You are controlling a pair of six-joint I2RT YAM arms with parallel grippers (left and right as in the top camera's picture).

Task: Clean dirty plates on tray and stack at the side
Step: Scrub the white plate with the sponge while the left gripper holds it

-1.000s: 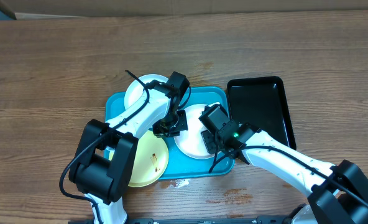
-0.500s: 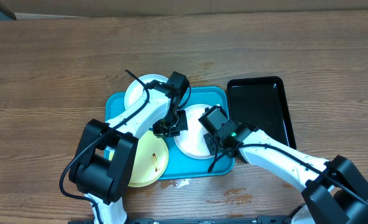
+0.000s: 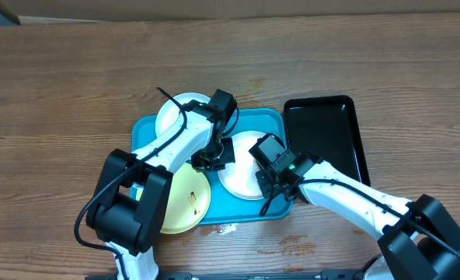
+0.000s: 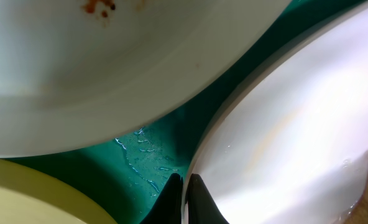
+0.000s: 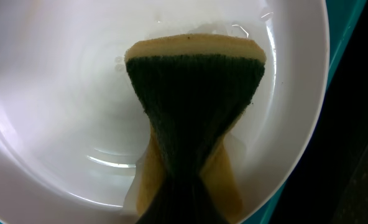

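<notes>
The left gripper (image 4: pixel 185 194) clamps the rim of the middle white plate (image 4: pixel 283 124); the right gripper (image 3: pixel 266 179) squeezes a sponge (image 5: pixel 195 106) against that plate, which lies in the blue tray (image 3: pixel 253 120); a smudged white plate (image 3: pixel 175 117) and a yellow plate (image 3: pixel 185 204) crowd its left; a black tray (image 3: pixel 323 128) sits just right.

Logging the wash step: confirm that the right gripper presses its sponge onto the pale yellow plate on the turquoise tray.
Wrong plate: the right gripper presses its sponge onto a white plate on the turquoise tray, not the pale yellow plate, as the right wrist view shows.
</notes>
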